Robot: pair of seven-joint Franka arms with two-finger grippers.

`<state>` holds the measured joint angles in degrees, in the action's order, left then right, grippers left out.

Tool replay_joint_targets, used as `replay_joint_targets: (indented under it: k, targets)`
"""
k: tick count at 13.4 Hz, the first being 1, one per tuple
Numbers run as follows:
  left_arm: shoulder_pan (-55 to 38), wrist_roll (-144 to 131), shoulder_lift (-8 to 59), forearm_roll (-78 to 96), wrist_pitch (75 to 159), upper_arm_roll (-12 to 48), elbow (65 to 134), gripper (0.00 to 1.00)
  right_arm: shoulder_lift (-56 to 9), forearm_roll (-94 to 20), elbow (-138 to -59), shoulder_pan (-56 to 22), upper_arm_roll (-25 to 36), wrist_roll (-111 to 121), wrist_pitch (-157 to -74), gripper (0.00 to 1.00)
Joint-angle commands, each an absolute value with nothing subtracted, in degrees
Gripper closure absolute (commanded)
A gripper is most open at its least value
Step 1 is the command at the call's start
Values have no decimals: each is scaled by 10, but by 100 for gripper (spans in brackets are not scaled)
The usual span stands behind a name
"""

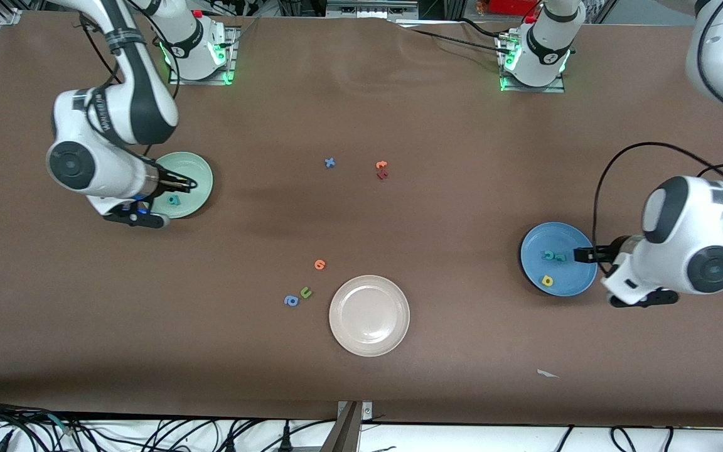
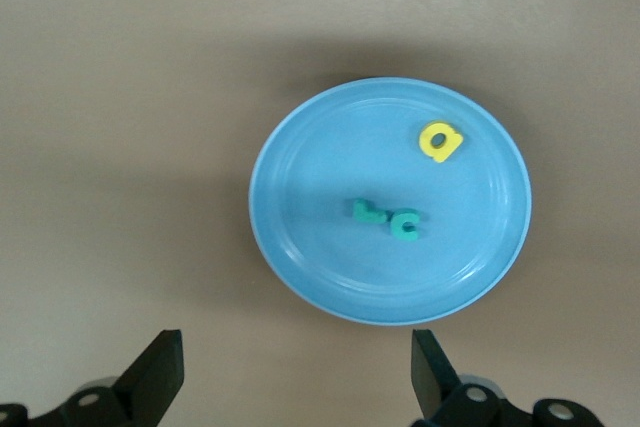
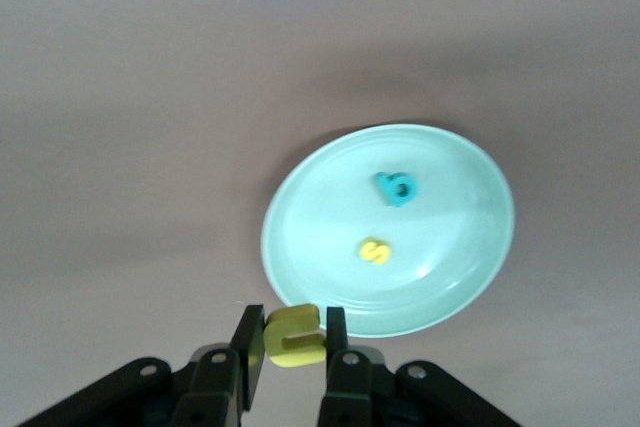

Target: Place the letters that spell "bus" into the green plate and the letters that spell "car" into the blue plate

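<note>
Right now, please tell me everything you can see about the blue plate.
The blue plate is round, bright blue and glossy, with a shallow raised rim. It lies flat on the brown table at the left arm's end. Three small foam letters rest in it: a yellow a near the rim, and a teal r touching a teal c near the middle. The open left gripper hovers at its edge.

robot lab, bolted arm bases [image 1: 201,59], cables [image 1: 148,433]

cream plate [image 1: 369,316] near orange [image 1: 319,264], green [image 1: 305,292], blue letters [image 1: 291,301] (three loose).
</note>
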<state>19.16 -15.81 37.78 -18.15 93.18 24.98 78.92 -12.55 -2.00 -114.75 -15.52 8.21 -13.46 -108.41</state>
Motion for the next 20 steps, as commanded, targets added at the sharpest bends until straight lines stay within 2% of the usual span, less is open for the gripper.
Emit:
replay_joint_targets:
  k: [1, 3, 7, 9, 14, 15, 17, 18, 20]
  targets:
    - [160, -100, 276, -101, 934, 168, 865, 0, -115, -21, -1169, -156, 119, -66, -1076, 81]
    - [117, -22, 221, -37, 934, 88, 900, 0, -115, -21, -1188, -156, 133, -48, -1085, 81]
    - [35, 0, 113, 2, 928, -7, 931, 0, -116, -22, -1253, -156, 136, -44, -1163, 81]
    - [17, -2, 84, 11, 926, -22, 925, 0, -124, -22, -1280, -154, 141, -29, -1209, 80]
    - [-5, -8, 47, 7, 929, -19, 912, 0, -158, -25, -1283, -145, 164, 22, -1222, 79]
    - [-5, -7, 43, 6, 928, -19, 912, 0, -163, -25, -1283, -145, 164, 22, -1227, 73]
    - [-4, -8, 40, 6, 926, -18, 912, 0, -163, -26, -1281, -145, 164, 20, -1227, 17]
    - [-4, -8, 40, 6, 924, -18, 911, 0, -157, -26, -1277, -145, 164, 19, -1222, 2]
    - [-4, -7, 39, 6, 918, -18, 911, 0, -135, -26, -1259, -145, 164, 16, -1202, 1]
